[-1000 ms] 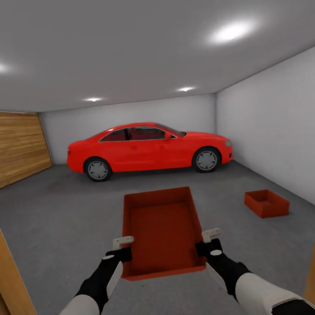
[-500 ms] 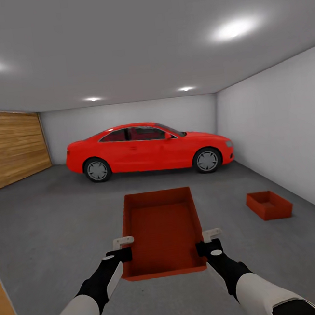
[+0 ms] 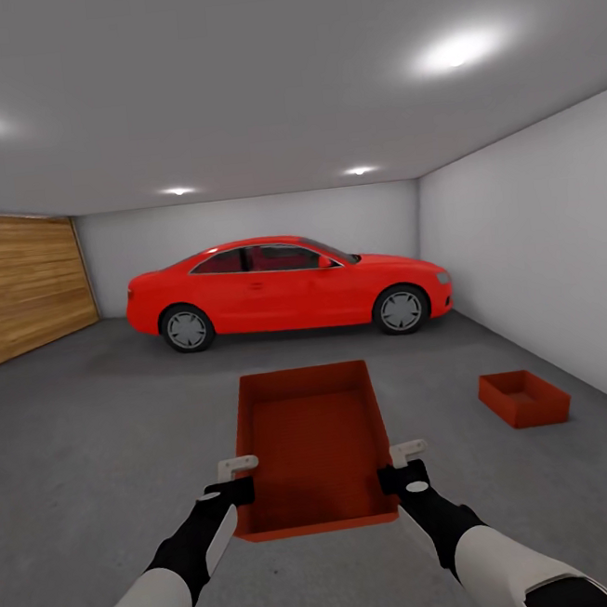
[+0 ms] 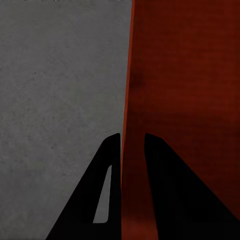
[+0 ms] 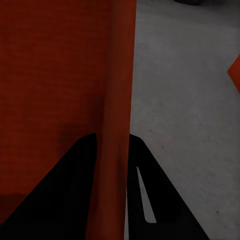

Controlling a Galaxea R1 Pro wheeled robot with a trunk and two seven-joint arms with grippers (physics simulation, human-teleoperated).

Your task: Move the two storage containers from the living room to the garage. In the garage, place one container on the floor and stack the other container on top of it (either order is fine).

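1. Carrying one red-orange storage container (image 3: 309,448) between both arms, the robot stands inside the garage, with the container held out in front of the trunk above the dark grey concrete floor (image 3: 103,437).
2. Its long axis runs away from the robot, towards the red car (image 3: 283,287) parked across the far end of the room.
3. The left gripper (image 3: 236,479) pinches the container's left long wall near the end closest to the robot; in the left wrist view the left gripper (image 4: 132,145) has one finger on each side of the thin wall (image 4: 125,100), closed down to the wall's thickness.
4. The right gripper (image 3: 406,462) does the same on the right long wall; in the right wrist view the right gripper (image 5: 112,142) straddles that rim (image 5: 120,75) with its dark fingers tight against it.
5. The second storage container (image 3: 524,398) already rests on the floor, forward and to the robot's right, near the white side wall (image 3: 541,250) and well apart from the carried one.
6. The relation that matters: the floor container lies on the right arm's side and further ahead, and it sits turned at an angle to the carried container.
7. My judgement is that the robot needs to drive forward and to the right, then square the carried container's long axis with the other's before lowering it on top.
8. A wooden-panelled wall (image 3: 21,286) closes the left side.
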